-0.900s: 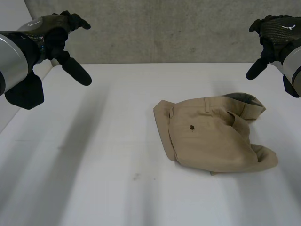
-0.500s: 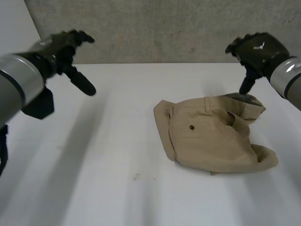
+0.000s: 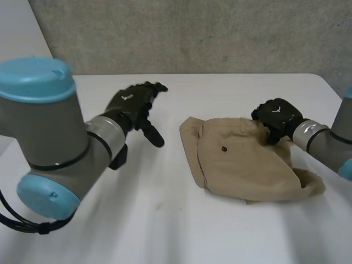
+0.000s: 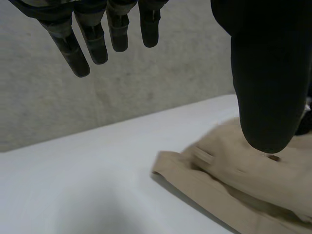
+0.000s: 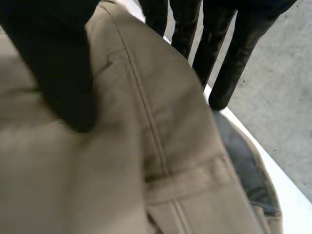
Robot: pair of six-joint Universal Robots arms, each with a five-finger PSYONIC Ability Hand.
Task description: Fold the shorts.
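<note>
The tan shorts point(image 3: 236, 159) lie crumpled on the white table, right of centre, with the waistband at the far side and a dark button on the near panel. My right hand point(image 3: 275, 116) rests on the far right of the waistband. In the right wrist view its thumb point(image 5: 58, 73) presses on the tan cloth point(image 5: 161, 146), while its straight fingers point(image 5: 224, 58) reach past the waistband's far edge. My left hand point(image 3: 132, 104) hovers just left of the shorts, fingers spread and holding nothing. Beyond its thumb point(image 4: 265, 97), the left wrist view shows the shorts' left edge point(image 4: 195, 170).
The white table point(image 3: 165, 220) runs back to a grey wall point(image 3: 192, 33). My left arm's big grey and light-blue elbow point(image 3: 49, 137) stands over the table's near left. Bare tabletop lies in front of and left of the shorts.
Both hands came down from high at the back corners. The right hand landed on the shorts' waistband. The left hand swung in to just left of the shorts. The shorts barely moved.
</note>
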